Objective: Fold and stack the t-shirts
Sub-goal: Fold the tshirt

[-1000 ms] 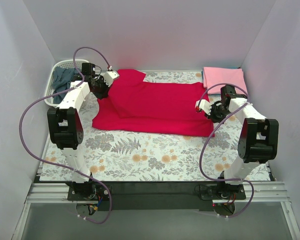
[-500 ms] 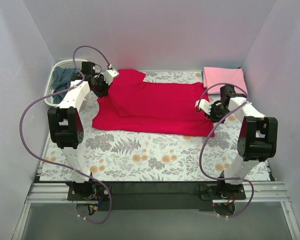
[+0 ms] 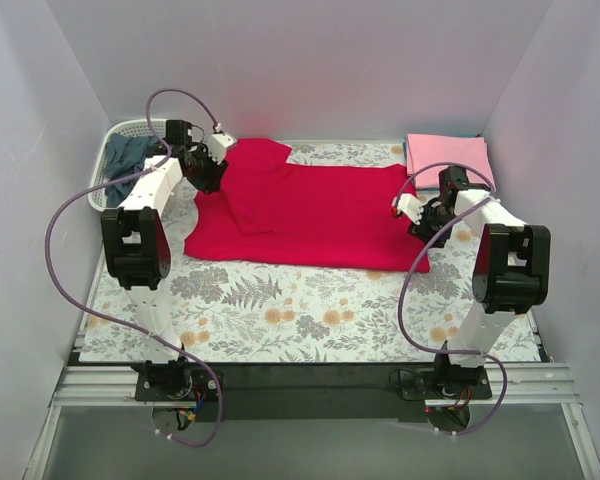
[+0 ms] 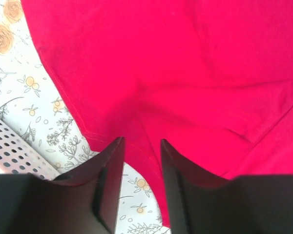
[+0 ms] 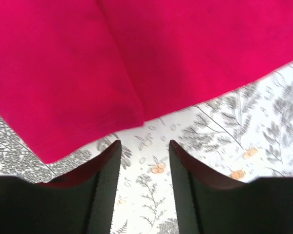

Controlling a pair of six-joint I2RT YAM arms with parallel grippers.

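1. The red shirt lies flat mid-bench on the floral cloth.
2. Left jaws stand spread over its left hem, pinching nothing.
3. Right jaws stand spread over the cloth, just beside its right edge.
4. Pink shirt lies folded far right; blue shirt sits in the basket.
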